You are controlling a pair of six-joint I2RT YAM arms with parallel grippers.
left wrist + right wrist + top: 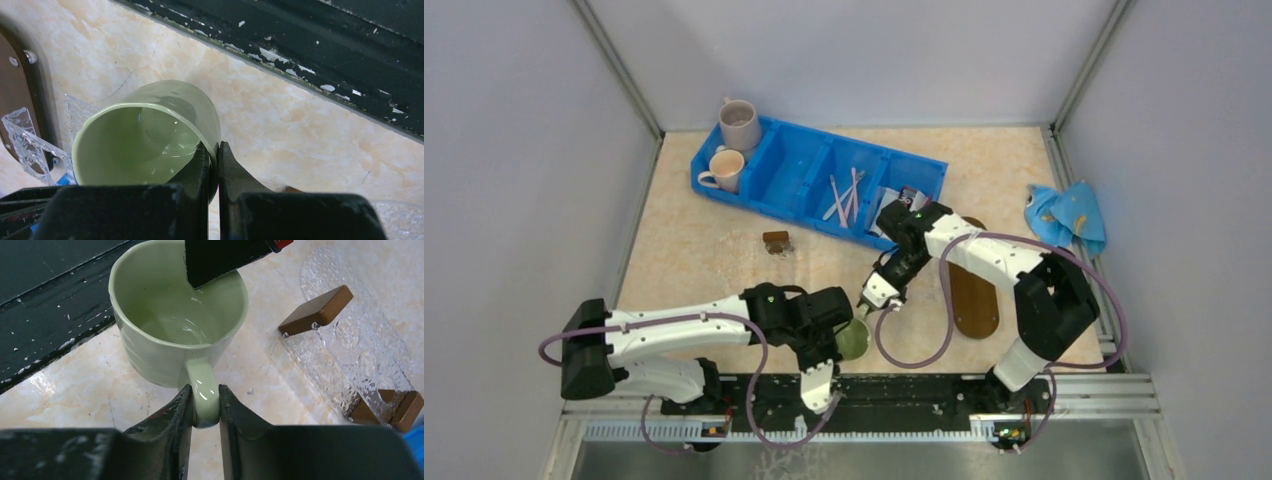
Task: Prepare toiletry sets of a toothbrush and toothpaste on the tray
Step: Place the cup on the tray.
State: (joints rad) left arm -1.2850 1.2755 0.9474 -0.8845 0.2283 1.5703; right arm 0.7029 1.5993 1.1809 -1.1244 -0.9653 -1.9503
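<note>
Pale toothbrushes (844, 196) lie in the blue bin (789, 175). Small toothpaste tubes (892, 203) lie in its right end compartment, partly hidden by my right arm. The dark brown oval tray (975, 300) lies on the table under that arm, with nothing showing on it. A green mug (854, 340) is held up off the table near the front edge. My left gripper (214, 155) is shut on the mug's (145, 135) rim, one finger inside. My right gripper (206, 402) is shut on the mug's handle (204, 390), with both pads touching it.
Two pale mugs (740, 124) (724, 170) stand in the bin's left end. A small brown block (776, 241) lies mid-table, and a blue cloth (1064, 215) is at the right. Crinkled clear plastic (350, 350) lies beside the green mug. The black rail (874, 395) runs along the near edge.
</note>
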